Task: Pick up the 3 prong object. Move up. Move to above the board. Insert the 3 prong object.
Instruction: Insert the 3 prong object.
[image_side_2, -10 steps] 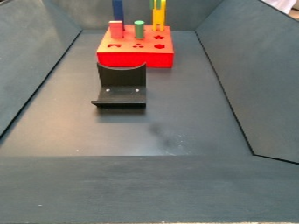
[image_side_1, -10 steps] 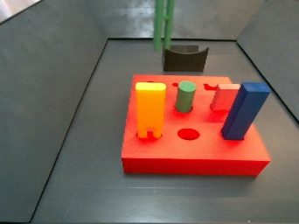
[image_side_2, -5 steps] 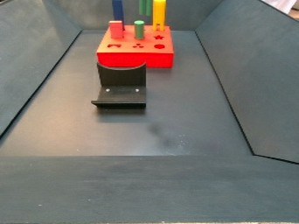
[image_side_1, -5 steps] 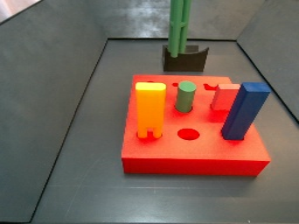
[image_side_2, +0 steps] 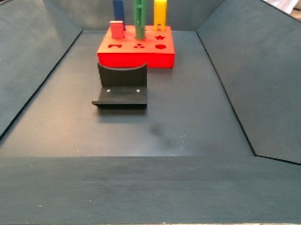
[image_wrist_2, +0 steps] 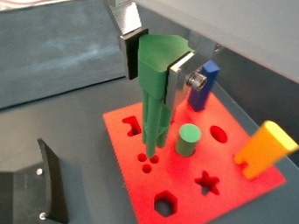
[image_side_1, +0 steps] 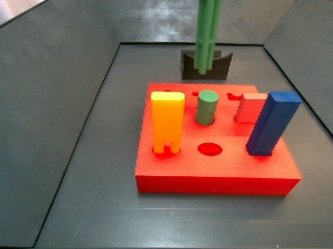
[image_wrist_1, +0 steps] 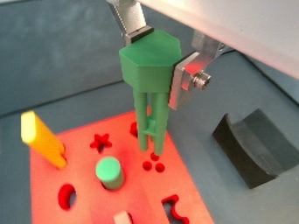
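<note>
Wrist views close above the board (image_wrist_1: 70, 188); side views opposed, perhaps, pincer (image_wrist_1: 158, 57) overhead

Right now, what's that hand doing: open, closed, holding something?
Hand: closed on the green post, above the red board.

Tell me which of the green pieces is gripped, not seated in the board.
The tall 3 prong object, clamped in the gripper fingers above the board; the short green cylinder stands in its socket.

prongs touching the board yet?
Apart. In a wrist view the 3 prong object, clamped in the gripper, ends with its prong tips above the board, over three small holes.
</note>
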